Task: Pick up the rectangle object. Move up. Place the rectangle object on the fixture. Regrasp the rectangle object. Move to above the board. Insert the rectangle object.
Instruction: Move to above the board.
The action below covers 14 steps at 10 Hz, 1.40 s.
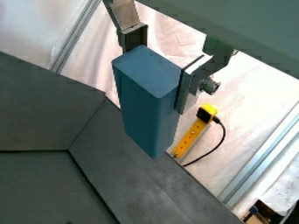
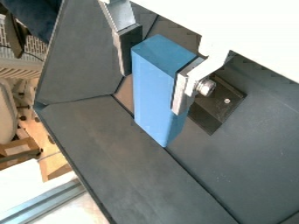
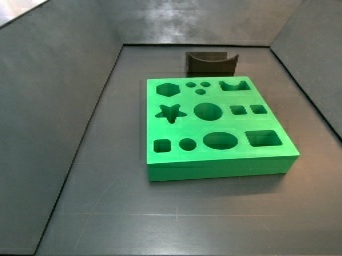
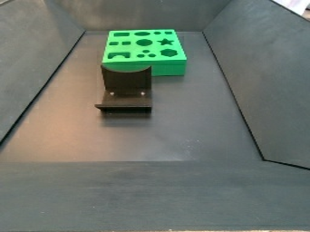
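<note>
Block (image 1: 149, 101) is seen clamped between the gripper's (image 1: 158, 66) two silver fingers in both wrist views, its long axis hanging down from the jaws and its lower end free of any surface. In a wrist view (image 2: 158, 87) the block shows as a light blue upright prism, with one finger (image 2: 121, 35) pressed to one side face and the other against the opposite face. The gripper is held well above the dark floor (image 2: 128, 166), near the enclosure's wall and edge; a yellow power strip (image 1: 198, 127) with a black cable is seen outside the enclosure below it. Neither the gripper nor the block is shown in the side views. There the green board (image 3: 214, 130) is seen lying flat on the floor, its star, circle, square and hexagon cut-outs all unfilled. The dark fixture (image 4: 125, 86) is seen standing just beside one edge of the board (image 4: 148, 50), with nothing resting in its notch (image 3: 211, 62).
</note>
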{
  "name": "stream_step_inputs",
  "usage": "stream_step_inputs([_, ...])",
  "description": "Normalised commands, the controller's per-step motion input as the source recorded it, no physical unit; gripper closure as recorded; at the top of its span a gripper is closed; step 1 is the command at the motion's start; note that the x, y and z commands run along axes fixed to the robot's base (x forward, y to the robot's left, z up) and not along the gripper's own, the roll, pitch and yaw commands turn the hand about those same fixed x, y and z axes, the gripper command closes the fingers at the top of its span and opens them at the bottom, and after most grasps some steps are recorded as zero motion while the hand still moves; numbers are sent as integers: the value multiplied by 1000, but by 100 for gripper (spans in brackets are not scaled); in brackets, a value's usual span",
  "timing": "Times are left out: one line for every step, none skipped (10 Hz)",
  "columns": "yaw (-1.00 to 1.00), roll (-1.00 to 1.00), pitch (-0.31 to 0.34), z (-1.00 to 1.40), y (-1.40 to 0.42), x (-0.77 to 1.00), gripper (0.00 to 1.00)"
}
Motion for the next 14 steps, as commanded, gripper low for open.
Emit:
stream_step_inputs([-97, -1000, -13, 91, -1000, -512, 100])
stream_step_inputs([-94, -1000, -22, 79, -1000, -510, 100])
stream_step_inputs([-93, -1000, -31, 92, -1000, -540, 100])
stream_step_inputs([-97, -1000, -36, 76, -1000, -562, 100])
stream_step_inputs([-103, -1000, -41, 88, -1000, -583, 100])
stream_step_inputs([-107, -1000, -41, 91, -1000, -606, 100])
stream_step_inputs([-108, -1000, -40, 89, -1000, -631, 100])
stream_step_inputs([-110, -1000, -40, 95, -1000, -659, 100])
stream_step_inputs([-110, -1000, -46, 71, -679, -508, 100])
stream_step_inputs([-106, -1000, -49, 38, -367, -340, 100])
stream_step_inputs([-100, -1000, -50, 20, -180, -220, 100])
stream_step_inputs([-97, -1000, -58, 19, -93, -159, 100])
stream_step_inputs([-51, -675, -63, 6, -12, -112, 100])
stream_step_inputs([-36, -534, -65, 5, 6, -98, 100])
